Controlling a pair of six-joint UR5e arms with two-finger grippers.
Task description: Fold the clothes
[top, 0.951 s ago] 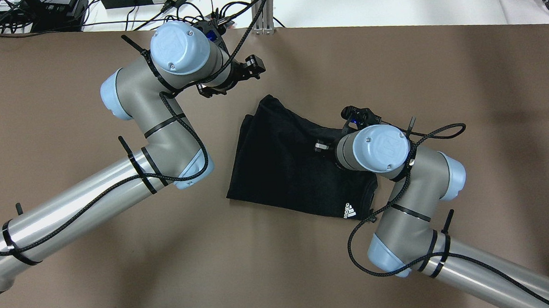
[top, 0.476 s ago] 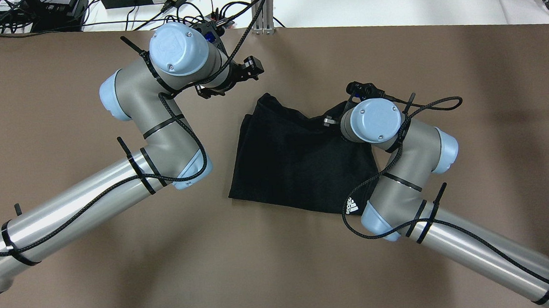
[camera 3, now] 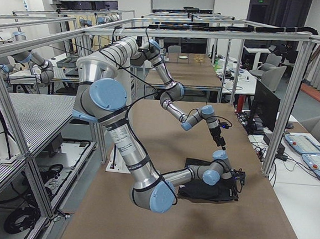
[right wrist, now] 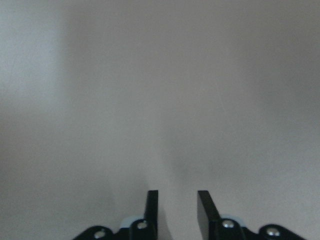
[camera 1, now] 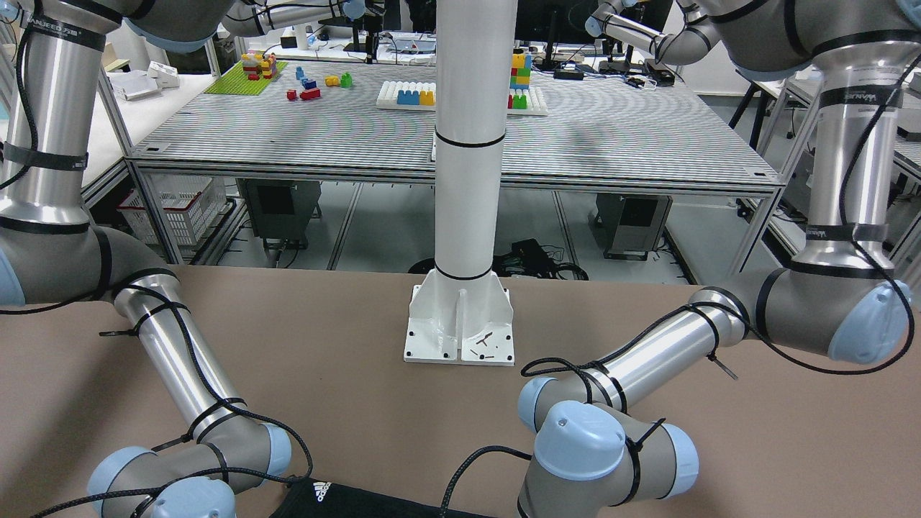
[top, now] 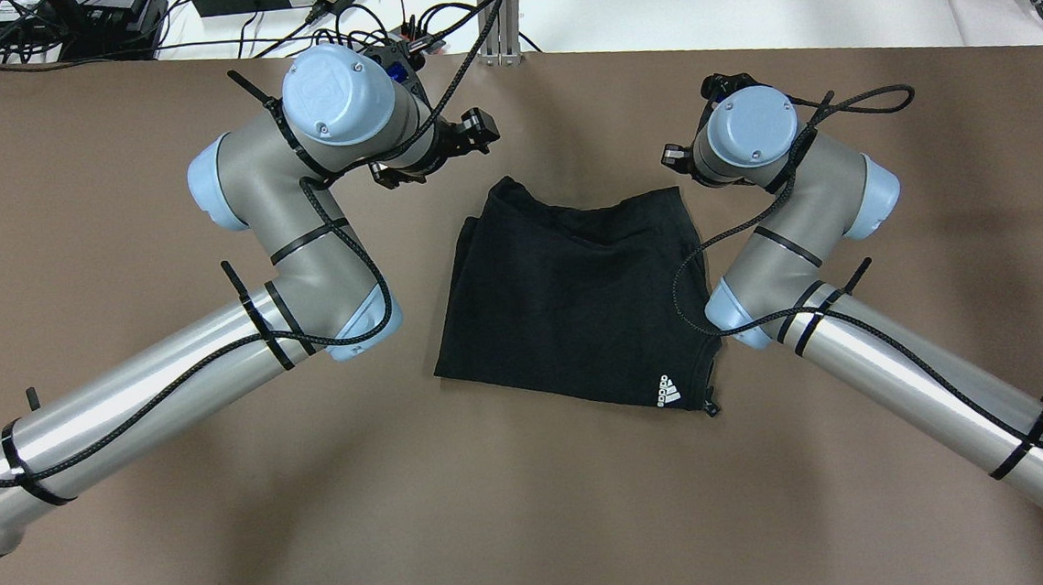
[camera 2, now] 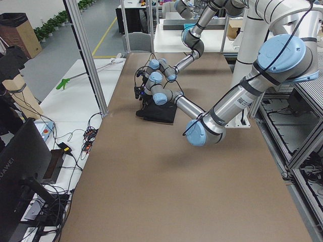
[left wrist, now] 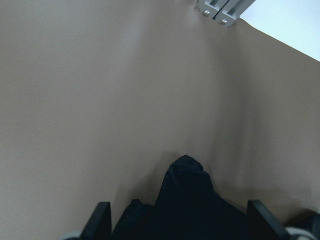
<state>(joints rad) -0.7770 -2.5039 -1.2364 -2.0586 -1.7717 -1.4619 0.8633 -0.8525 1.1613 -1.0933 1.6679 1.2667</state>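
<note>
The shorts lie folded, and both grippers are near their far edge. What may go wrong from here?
1. The left gripper, open, hangs right by the bunched far corner of the shorts. Closing there might catch only some layers and undo the fold.
2. The right arm's black cable loops over the shorts' right edge, so an arm move might drag the cloth.
3. The right gripper faces bare table. A grasp from there would likely miss the cloth.
</note>
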